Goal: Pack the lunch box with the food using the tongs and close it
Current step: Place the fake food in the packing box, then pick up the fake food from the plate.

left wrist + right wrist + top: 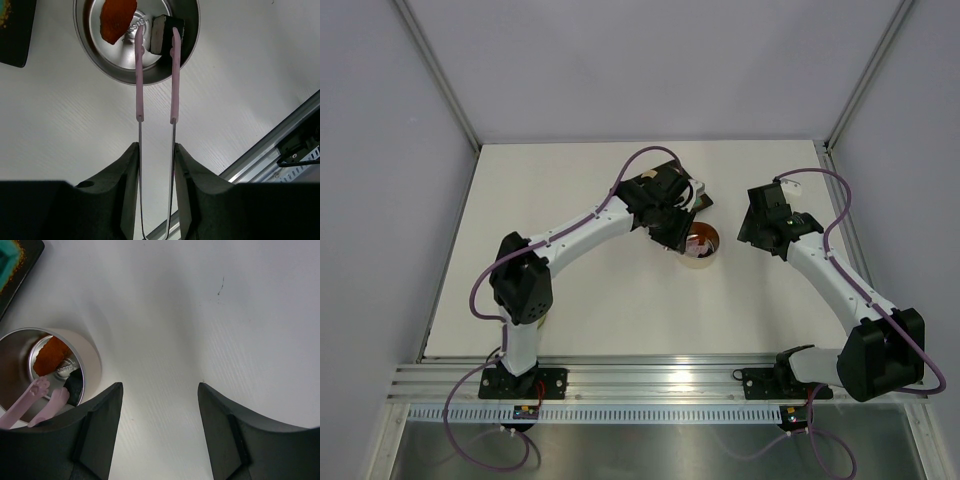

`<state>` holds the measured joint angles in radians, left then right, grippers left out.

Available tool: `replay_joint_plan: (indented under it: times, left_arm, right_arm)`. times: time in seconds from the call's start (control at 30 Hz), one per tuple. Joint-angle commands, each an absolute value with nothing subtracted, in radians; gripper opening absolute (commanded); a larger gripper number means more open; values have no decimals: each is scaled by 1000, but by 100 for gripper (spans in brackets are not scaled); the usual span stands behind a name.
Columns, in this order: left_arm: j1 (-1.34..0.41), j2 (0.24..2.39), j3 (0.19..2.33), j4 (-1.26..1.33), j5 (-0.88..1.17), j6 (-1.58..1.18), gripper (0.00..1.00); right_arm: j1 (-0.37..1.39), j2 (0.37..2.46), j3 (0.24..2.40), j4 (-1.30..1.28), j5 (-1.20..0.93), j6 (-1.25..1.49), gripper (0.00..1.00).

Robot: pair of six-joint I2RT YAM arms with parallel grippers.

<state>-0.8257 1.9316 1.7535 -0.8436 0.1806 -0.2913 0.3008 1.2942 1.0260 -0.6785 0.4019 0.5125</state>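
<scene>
The left gripper [156,155] pinches the tongs [138,85] so their tips bracket the block [161,33] inside the tin [112,67], upper centre of the frame — likely depositing it. The right gripper [160,400] is spread and empty.

place: robot lab cell | signs: aluminium frame [650,378]; white table [600,305]

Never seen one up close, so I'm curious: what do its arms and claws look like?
White tubular links, black joint housings on left arm and right arm, purple cables looped alongside. The left gripper and right gripper each have two blunt matte-black fingers.
</scene>
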Motion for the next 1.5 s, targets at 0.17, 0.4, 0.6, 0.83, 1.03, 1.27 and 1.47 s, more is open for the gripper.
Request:
replay_joint_plan:
  times: [0.17,0.4,0.6,0.83,1.03,1.27,1.47]
  left_arm:
    - [-830,1841,1799,-710,149,-279,9]
    - [-819,1835,1859,-745,66,-247,0]
    - [-753,1838,1861,-765,41,-261,0]
    - [-646,1825,1806,-709,80,-295,0]
    - [-580,1864,1760,-655,86,-307,0]
    - [-515,1951,1750,-609,147,-324,4]
    - [-505,2011,1752,-588,149,-321,8]
  right_arm:
    - [295,1270,1026,-672,420,523,69]
    - [295,1272,1028,-672,419,520,69]
    - [293,1275,1034,-669,420,512,69]
    - [295,1285,1038,-666,420,509,69]
    - [295,1308,1051,-661,414,505,69]
    - [293,1335,1057,-650,414,499,69]
    - [295,1358,1058,-641,414,495,69]
